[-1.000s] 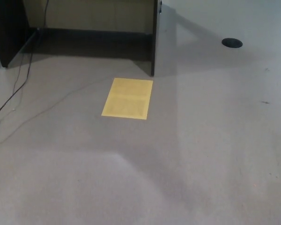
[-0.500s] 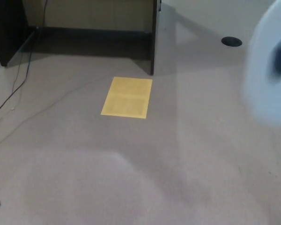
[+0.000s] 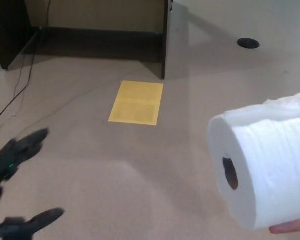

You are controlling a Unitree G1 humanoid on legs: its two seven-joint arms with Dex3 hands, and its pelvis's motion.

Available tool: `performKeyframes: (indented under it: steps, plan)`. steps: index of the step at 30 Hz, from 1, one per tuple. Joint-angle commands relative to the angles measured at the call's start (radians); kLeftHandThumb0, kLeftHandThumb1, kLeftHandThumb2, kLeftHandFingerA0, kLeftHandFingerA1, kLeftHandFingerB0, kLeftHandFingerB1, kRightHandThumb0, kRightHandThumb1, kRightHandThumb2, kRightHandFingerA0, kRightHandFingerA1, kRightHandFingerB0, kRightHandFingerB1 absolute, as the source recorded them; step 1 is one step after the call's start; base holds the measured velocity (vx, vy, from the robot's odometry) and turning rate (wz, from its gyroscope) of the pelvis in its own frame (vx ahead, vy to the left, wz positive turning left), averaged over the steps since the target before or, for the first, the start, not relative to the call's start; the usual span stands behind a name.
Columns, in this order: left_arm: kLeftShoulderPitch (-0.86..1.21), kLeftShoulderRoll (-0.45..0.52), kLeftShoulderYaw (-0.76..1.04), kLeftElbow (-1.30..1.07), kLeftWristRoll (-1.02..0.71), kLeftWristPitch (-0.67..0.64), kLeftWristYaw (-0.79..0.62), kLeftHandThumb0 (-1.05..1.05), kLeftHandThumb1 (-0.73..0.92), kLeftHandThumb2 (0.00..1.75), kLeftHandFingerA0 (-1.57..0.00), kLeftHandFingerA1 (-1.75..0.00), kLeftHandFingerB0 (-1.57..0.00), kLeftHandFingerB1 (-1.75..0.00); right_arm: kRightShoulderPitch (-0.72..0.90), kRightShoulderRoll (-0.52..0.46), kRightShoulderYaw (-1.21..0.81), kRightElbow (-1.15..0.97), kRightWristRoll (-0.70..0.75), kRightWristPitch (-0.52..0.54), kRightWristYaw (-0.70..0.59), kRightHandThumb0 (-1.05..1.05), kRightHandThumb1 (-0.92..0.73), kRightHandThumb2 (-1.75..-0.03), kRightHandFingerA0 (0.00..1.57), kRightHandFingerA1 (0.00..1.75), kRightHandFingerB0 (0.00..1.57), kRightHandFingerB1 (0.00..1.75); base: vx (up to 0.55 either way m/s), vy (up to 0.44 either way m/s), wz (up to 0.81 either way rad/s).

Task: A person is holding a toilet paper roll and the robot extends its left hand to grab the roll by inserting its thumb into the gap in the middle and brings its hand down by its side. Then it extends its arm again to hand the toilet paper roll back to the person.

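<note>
A white toilet paper roll (image 3: 265, 167) is held out at the right of the head view, its dark centre hole (image 3: 230, 173) facing left. A person's fingertip (image 3: 290, 228) shows under the roll at the bottom right edge. My left hand (image 3: 17, 187) has come in at the lower left, black, with its fingers spread apart and nothing between them. It is well to the left of the roll and not touching it. My right hand does not show.
A yellow sheet (image 3: 136, 103) lies on the grey carpet ahead. A dark desk panel (image 3: 164, 40) stands behind it, with cables (image 3: 15, 97) trailing at the left. A round black floor fitting (image 3: 248, 43) sits at the far right.
The roll has come in from the right, lower and closer, and is sharp now. My left hand has risen into view at the lower left with fingers spread.
</note>
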Motion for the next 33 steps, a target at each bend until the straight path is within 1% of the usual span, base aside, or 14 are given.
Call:
performKeyframes:
  steps: [1,8,11,12,15,16,18,19,23,24,25,26,27,33]
  plan:
    - [-0.048,0.013,-0.064,-0.159,-0.012,0.174,-0.056,-0.25,0.30,0.84,0.00,-0.48,0.00,-0.48,-0.015,-0.012,-0.011,0.009,0.011,-0.004,0.016,-0.47,-0.43,-0.68,0.38,0.49,0.13,0.36,0.00,0.000,0.00]
    - [-0.172,-0.037,-0.195,-0.294,0.022,0.324,-0.062,-0.25,0.25,0.81,0.00,-0.48,0.00,-0.48,-0.035,-0.019,-0.017,0.012,0.017,-0.004,0.027,-0.47,-0.42,-0.68,0.38,0.49,0.13,0.36,0.00,0.000,0.00]
    - [-0.213,-0.065,-0.239,-0.311,0.059,0.349,-0.051,-0.24,0.24,0.80,0.00,-0.48,0.00,-0.48,-0.037,-0.014,-0.014,0.013,0.014,0.008,0.022,-0.47,-0.42,-0.68,0.39,0.48,0.13,0.36,0.00,0.000,0.00]
    - [-0.231,-0.084,-0.259,-0.311,0.067,0.361,-0.046,-0.23,0.25,0.80,0.00,-0.48,0.00,-0.48,-0.037,-0.014,-0.011,0.013,0.011,0.006,0.016,-0.43,-0.52,-0.60,0.44,0.44,0.17,0.30,0.00,0.000,0.00]
    - [-0.269,-0.113,-0.294,-0.305,0.100,0.374,-0.035,-0.23,0.25,0.80,0.00,-0.48,0.00,-0.48,-0.036,-0.008,-0.020,0.015,0.022,0.001,0.024,-0.47,-0.42,-0.68,0.40,0.49,0.14,0.36,0.00,0.000,0.00]
    - [-0.285,-0.126,-0.305,-0.299,0.108,0.376,-0.033,-0.23,0.24,0.80,0.00,-0.49,0.00,-0.48,-0.036,-0.007,-0.019,0.016,0.020,0.002,0.023,-0.43,-0.52,-0.60,0.45,0.44,0.17,0.30,0.00,0.000,0.00]
    - [-0.318,-0.154,-0.330,-0.286,0.125,0.393,-0.025,-0.23,0.24,0.80,-0.01,-0.49,0.00,-0.48,-0.036,-0.010,-0.018,0.015,0.016,-0.003,0.023,-0.40,-0.52,-0.56,0.46,0.43,0.18,0.28,0.00,0.000,0.00]
    - [-0.328,-0.162,-0.335,-0.276,0.131,0.389,-0.023,-0.23,0.24,0.80,-0.01,-0.49,0.00,-0.48,-0.036,-0.012,-0.018,0.014,0.016,-0.004,0.024,-0.47,-0.42,-0.68,0.42,0.51,0.14,0.37,0.00,0.000,0.00]
    - [-0.385,-0.212,-0.358,-0.219,0.145,0.382,-0.014,-0.24,0.25,0.81,0.00,-0.48,0.00,-0.48,-0.039,-0.012,-0.013,0.013,0.010,-0.002,0.023,-0.47,-0.42,-0.68,0.43,0.51,0.15,0.37,0.00,0.000,0.00]
    - [-0.396,-0.220,-0.365,-0.215,0.152,0.394,-0.015,-0.46,0.35,0.61,-0.12,-0.37,-0.08,-0.24,-0.039,-0.013,-0.011,0.014,0.007,-0.004,0.021,-0.47,-0.42,-0.68,0.44,0.51,0.15,0.37,0.00,0.000,0.00]
    - [-0.414,-0.227,-0.375,-0.207,0.182,0.396,-0.007,-0.49,0.36,0.63,-0.12,-0.39,-0.07,-0.23,-0.038,-0.013,-0.013,0.013,0.009,-0.005,0.023,-0.40,-0.52,-0.56,0.48,0.44,0.19,0.28,0.00,0.000,0.00]
    - [-0.429,-0.234,-0.382,-0.202,0.196,0.408,-0.004,-0.27,0.26,0.83,0.00,-0.48,0.00,-0.49,-0.040,-0.012,-0.013,0.014,0.010,-0.002,0.025,-0.40,-0.52,-0.56,0.48,0.43,0.19,0.28,0.00,0.000,0.00]
    - [-0.443,-0.243,-0.390,-0.196,0.203,0.414,-0.003,-0.27,0.26,0.82,0.00,-0.48,0.00,-0.48,-0.036,-0.007,-0.013,0.012,0.010,-0.003,0.022,-0.47,-0.42,-0.68,0.44,0.51,0.15,0.37,0.00,0.000,0.00]
    - [-0.514,-0.301,-0.415,-0.151,0.233,0.434,0.016,-0.28,0.25,0.82,0.00,-0.48,0.00,-0.49,-0.041,-0.008,-0.008,0.009,0.008,-0.006,0.027,-0.48,-0.42,-0.69,0.45,0.53,0.16,0.37,0.00,0.000,0.00]
